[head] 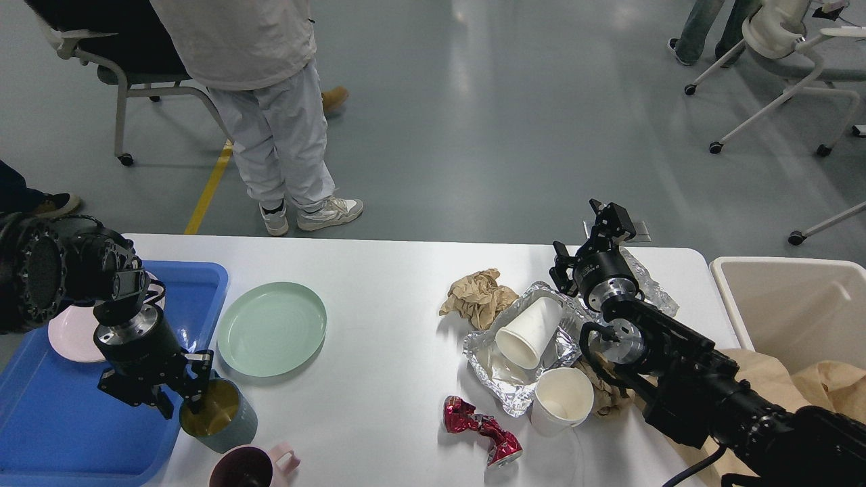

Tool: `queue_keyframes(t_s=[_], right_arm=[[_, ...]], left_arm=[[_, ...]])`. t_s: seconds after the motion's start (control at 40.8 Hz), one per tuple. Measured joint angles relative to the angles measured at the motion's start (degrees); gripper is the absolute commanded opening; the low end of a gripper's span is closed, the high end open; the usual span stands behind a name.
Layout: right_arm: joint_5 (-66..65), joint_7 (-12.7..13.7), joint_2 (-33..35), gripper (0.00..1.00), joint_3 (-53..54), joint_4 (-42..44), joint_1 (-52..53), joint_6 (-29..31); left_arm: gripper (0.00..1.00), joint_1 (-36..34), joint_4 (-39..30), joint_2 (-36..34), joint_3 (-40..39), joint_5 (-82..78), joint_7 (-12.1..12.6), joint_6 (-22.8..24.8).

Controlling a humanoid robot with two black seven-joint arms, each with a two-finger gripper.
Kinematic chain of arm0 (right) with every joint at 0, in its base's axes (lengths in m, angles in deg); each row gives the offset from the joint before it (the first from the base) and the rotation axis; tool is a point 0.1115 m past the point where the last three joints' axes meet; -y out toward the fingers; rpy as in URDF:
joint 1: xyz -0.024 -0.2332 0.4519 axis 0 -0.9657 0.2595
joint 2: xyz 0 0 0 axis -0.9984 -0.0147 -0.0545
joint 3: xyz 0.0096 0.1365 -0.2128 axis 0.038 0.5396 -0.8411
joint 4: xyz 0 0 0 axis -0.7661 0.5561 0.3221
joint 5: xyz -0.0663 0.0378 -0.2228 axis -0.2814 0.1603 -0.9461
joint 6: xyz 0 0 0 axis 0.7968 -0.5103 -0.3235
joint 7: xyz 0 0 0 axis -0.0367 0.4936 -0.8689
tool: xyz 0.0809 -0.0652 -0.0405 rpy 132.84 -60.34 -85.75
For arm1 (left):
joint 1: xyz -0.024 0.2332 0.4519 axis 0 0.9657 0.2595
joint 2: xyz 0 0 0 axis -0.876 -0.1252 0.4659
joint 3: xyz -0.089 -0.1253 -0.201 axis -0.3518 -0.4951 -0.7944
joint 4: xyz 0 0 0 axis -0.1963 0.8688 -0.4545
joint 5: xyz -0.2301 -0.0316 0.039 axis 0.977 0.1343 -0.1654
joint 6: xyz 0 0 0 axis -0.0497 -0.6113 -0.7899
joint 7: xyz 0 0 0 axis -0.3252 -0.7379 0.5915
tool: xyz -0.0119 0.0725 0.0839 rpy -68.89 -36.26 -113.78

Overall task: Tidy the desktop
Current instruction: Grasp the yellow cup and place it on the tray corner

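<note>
While much of the white rectangular bench is still cluttered, the tidying looks to be in its early or middle part. My left pincer grips the rim of a grey-green cup with a yellowish inside, one finger inside and one outside, right at the edge of the blue plastic tray on its left. A pale pink dish already sits in that tray, behind the pincer. Just beyond and to the right lies a round mint-green plate; nearer me stands a dark-lined pink mug.

My right pincer hovers with fingers apart, holding nothing, above the crumpled silver foil tray. Below it lie a tipped white paper cup, an upright white paper cup, crumpled brown paper and a crushed red foil wrapper. To its right waits the beige rectangular bin, already holding brown paper. My own right arm overhangs the rubbish, crowding any reach there.
</note>
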Motion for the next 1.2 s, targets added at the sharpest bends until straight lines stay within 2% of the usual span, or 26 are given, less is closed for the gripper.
queue_keyframes(t_s=[0.172,0.392,0.54,0.981,1.079,1.202], right_arm=[[0.0,0.0,0.0,1.00,0.0,0.0,0.0,0.0],[0.0,0.0,0.0,1.00,0.0,0.0,0.0,0.0],[0.0,0.0,0.0,1.00,0.0,0.0,0.0,0.0],[0.0,0.0,0.0,1.00,0.0,0.0,0.0,0.0],[0.0,0.0,0.0,1.00,0.0,0.0,0.0,0.0],[0.0,0.0,0.0,1.00,0.0,0.0,0.0,0.0]], left_arm=[[0.00,0.5,0.2,0.1,-1.0,-0.2,0.0,0.0],[0.00,0.5,0.5,0.3,-1.2,-0.4,0.0,0.2],[0.00,-0.4,0.7,0.4,-2.5,-0.4,0.0,2.1],[0.00,-9.5,0.4,-1.1,-4.1,-0.5,0.1,3.3],[0.00,-10.1,0.4,-3.6,-3.9,-0.5,0.1,3.3],[0.00,-10.1,1.3,-10.5,-3.3,-0.5,0.1,3.3]])
